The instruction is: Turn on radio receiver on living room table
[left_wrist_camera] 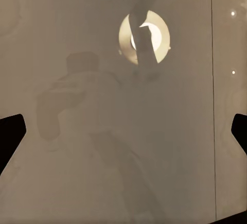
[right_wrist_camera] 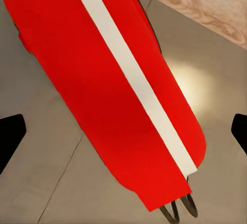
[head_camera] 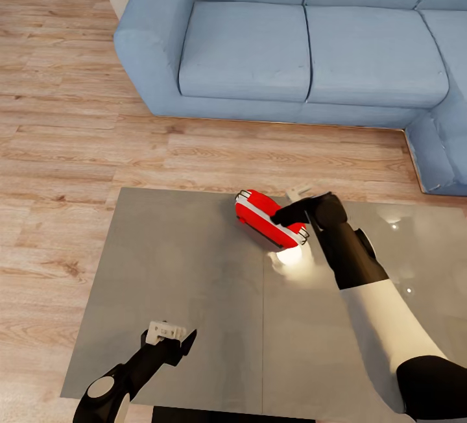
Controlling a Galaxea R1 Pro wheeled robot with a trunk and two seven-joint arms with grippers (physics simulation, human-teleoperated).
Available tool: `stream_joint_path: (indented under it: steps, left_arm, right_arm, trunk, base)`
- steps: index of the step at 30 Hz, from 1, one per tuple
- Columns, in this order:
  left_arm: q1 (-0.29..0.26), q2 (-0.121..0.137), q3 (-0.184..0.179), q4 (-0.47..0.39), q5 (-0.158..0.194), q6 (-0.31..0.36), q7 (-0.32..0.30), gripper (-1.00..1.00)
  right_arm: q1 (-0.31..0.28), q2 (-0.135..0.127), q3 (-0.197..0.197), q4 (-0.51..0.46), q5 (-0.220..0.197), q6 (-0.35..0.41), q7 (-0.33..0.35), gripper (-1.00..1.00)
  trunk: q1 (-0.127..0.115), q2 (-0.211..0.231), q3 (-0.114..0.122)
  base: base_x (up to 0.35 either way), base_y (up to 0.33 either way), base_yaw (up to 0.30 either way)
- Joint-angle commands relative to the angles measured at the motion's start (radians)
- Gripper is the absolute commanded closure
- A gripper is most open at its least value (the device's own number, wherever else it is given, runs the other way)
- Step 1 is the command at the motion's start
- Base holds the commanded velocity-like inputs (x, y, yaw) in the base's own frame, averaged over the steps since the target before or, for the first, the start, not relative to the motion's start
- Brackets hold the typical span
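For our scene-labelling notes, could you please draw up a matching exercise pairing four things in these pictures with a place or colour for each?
Things:
1. small bright red rounded radio receiver
2. blue fabric sofa
3. left gripper
4. right gripper

Descriptions:
A. on the pale wood floor beyond the table
B. over the near edge of the glossy grey table, away from the radio
C. red with a white stripe
D. right at the radio

Pairs: 1-C, 2-A, 3-B, 4-D
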Motion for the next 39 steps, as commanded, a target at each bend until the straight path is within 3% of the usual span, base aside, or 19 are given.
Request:
stream_joint_path:
  steps: [1,11,22,25,39]
  left_arm:
    - [0.0,0.0,0.0,0.0,0.0,0.0,0.0,-1.0]
    - [0.0,-0.001,0.0,0.0,0.0,0.0,0.0,-1.0]
    - [-0.001,-0.001,0.0,0.0,0.0,0.0,0.0,-1.0]
    - [0.0,-0.001,0.0,0.0,0.0,0.0,0.0,-1.0]
    - [0.0,-0.002,0.0,0.0,0.0,0.0,0.0,-1.0]
  right_arm:
    - [0.0,0.0,0.002,0.0,0.0,0.0,0.001,-1.0]
    - [-0.004,-0.002,0.007,0.005,0.001,0.0,0.004,-1.0]
    - [-0.033,-0.003,0.007,0.076,0.004,0.0,0.004,-1.0]
    - [-0.06,-0.001,0.007,0.156,0.004,0.0,0.004,-1.0]
    - [-0.11,0.0,0.007,0.284,0.004,-0.058,0.002,-1.0]
  trunk:
    - [0.0,0.0,0.0]
    - [0.0,0.0,0.0]
    - [0.0,0.0,0.0]
    - [0.0,0.0,0.0]
    - [0.0,0.0,0.0]
  base:
    - [0.0,0.0,0.0]
    - [0.0,0.0,0.0]
    - [0.0,0.0,0.0]
    - [0.0,0.0,0.0]
    - [0.0,0.0,0.0]
